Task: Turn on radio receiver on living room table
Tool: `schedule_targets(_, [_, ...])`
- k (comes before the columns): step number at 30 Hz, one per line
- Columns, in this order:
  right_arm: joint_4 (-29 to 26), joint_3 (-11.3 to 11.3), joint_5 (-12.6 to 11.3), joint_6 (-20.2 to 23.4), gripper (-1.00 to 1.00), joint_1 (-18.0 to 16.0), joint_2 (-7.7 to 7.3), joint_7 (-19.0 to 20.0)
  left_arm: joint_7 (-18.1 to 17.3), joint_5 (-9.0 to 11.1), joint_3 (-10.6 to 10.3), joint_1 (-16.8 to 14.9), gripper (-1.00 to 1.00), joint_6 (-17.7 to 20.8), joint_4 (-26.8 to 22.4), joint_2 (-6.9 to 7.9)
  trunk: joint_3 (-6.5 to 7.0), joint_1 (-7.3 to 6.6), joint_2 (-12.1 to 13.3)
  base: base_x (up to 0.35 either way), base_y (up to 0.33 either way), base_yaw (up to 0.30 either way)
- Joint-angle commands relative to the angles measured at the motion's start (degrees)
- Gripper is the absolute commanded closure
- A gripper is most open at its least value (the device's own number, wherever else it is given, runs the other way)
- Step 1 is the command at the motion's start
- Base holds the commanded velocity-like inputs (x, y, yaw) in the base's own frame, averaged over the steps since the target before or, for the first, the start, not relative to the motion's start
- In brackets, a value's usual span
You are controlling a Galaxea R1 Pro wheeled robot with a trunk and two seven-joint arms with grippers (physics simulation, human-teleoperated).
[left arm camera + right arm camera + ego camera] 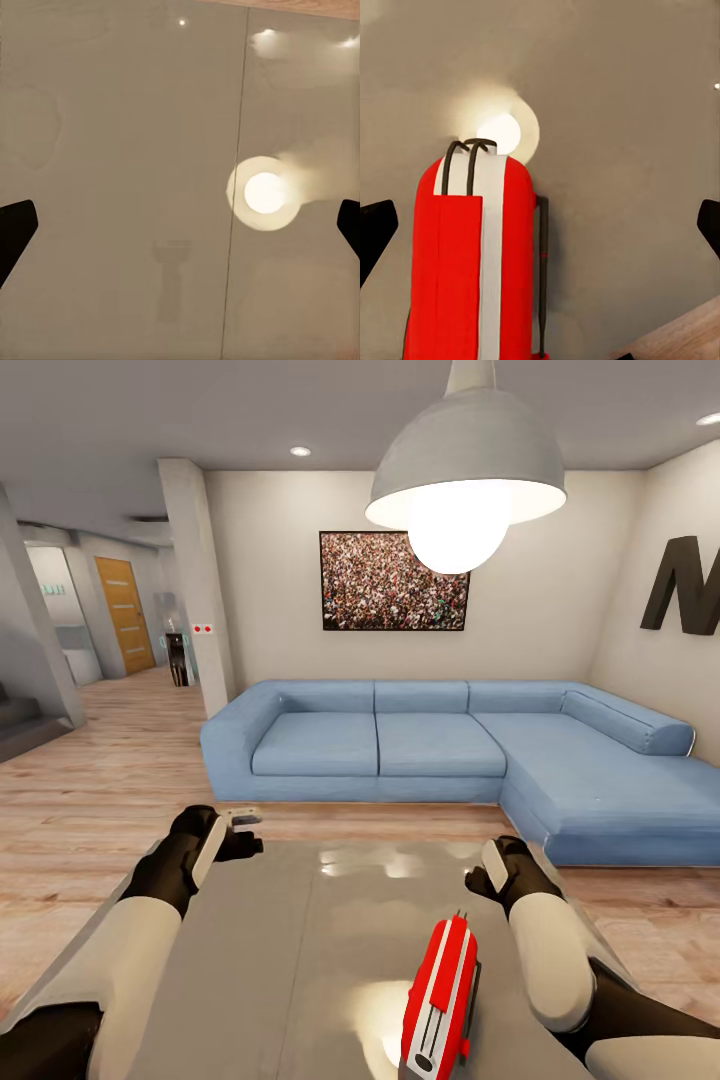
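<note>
Right hand [495, 870] released, fingers wide, hovering over glossy grey counter [300, 960]. Left hand [225, 840] released too, above counter's far left. Radio [440, 1000]: red, white-striped, boxy, thin wire handle, upright near right forearm. No legible writing on radio. Blue sofa [400, 745] beyond.

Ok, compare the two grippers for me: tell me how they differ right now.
The right gripper hangs over the red radio receiver, which lies between its spread fingertips; the left gripper has only the bare glossy table beneath it. In the head view, the right gripper sits beside the radio, the left at the table's far left corner. Both are open and hold nothing.
</note>
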Motion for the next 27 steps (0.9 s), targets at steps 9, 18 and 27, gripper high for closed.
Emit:
schedule_targets(9, [2.5, 0.0, 0.0, -0.3, -1.00, 0.0, 0.03, 0.1, 0.0, 0.0, 0.0, 0.0, -1.00, 0.0, 0.0, 0.03, 0.00, 0.00, 0.0, 0.000, 0.000, 0.000])
schedule_targets(18, [5.6, -0.1, -0.1, -2.7, -1.00, 0.0, -0.03, 0.4, 0.0, 0.0, 0.0, 0.0, -1.00, 0.0, 0.2, 0.04, 0.00, 0.00, 0.0, 0.000, 0.000, 0.000])
schedule_targets(27, [10.1, -0.1, 0.0, -7.5, -1.00, 0.0, -0.39, 0.4, 0.0, 0.0, 0.3, 0.0, -1.00, -0.3, 0.3, 0.06, 0.00, 0.00, 0.0, 0.000, 0.000, 0.000])
